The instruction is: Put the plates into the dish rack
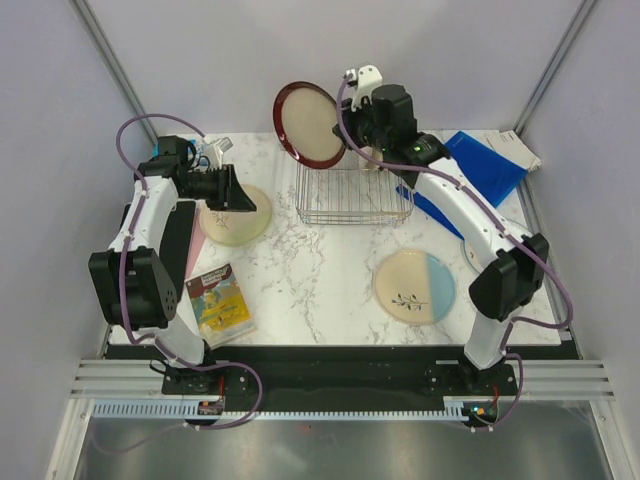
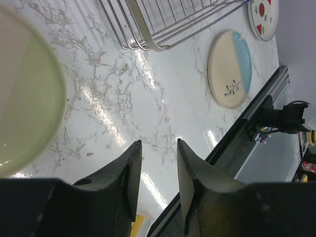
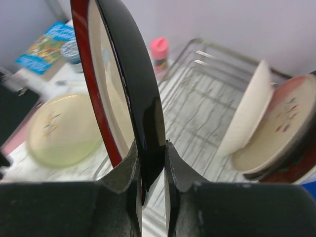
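My right gripper [image 1: 345, 132] [image 3: 152, 148] is shut on the rim of the dark-red-rimmed cream plate [image 1: 309, 124] [image 3: 129, 64], holding it upright above the left end of the silver wire dish rack [image 1: 352, 196] [image 3: 207, 94]. In the right wrist view a plain cream plate [image 3: 249, 116] and a plate with red shapes [image 3: 286, 123] lean at the rack's other end. My left gripper [image 1: 240, 200] [image 2: 158, 143] is open and empty beside the pale yellow plate [image 1: 235, 216] [image 2: 24, 98]. The cream-and-light-blue twig plate [image 1: 414, 285] [image 2: 229, 66] lies flat at the front right.
A blue folder [image 1: 480, 168] lies right of the rack under my right arm. A white plate with red shapes [image 2: 264, 17] lies at the right edge. A book [image 1: 220, 303] lies front left. A blue-topped tin [image 3: 74, 49] and pink-capped bottle [image 3: 159, 49] stand at the back left.
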You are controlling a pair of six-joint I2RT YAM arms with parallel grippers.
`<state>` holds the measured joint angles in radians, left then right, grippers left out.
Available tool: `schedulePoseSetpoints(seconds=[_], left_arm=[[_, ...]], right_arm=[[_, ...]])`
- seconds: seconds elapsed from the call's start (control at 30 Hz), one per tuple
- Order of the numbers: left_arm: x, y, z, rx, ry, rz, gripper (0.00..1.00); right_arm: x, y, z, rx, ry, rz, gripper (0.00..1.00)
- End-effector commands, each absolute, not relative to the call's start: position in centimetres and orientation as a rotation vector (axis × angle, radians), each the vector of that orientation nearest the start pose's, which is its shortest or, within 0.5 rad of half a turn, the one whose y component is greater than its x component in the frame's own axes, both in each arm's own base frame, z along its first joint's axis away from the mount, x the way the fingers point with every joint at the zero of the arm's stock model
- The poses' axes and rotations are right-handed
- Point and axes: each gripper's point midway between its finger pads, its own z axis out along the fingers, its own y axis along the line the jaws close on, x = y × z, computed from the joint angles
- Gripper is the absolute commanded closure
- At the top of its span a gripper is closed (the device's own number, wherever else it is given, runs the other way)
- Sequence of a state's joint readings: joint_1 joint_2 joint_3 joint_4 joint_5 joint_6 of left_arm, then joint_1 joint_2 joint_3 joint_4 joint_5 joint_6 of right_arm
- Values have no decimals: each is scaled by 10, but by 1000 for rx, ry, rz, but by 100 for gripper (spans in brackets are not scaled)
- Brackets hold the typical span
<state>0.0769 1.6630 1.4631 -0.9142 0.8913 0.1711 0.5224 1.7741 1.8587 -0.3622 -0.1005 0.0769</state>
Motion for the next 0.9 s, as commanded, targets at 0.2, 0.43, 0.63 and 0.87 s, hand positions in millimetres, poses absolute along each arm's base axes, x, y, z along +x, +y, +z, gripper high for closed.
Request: schedulePoseSetpoints(seconds=[0.2, 0.43, 0.63, 0.87], left_arm=[[364, -104, 202, 265, 2325, -995, 59], [360, -110, 186, 234, 2356, -964, 61], [357, -118, 184, 258, 2350, -989, 62], [351, -123, 185, 256, 2342, -1025, 63]], right_arm=[[538, 271, 427, -40, 1491, 38, 100], [553, 253, 413, 130, 1440, -140, 100], [561, 243, 404, 207, 1433, -214, 100], [564, 230, 378, 237, 1470, -353, 100]])
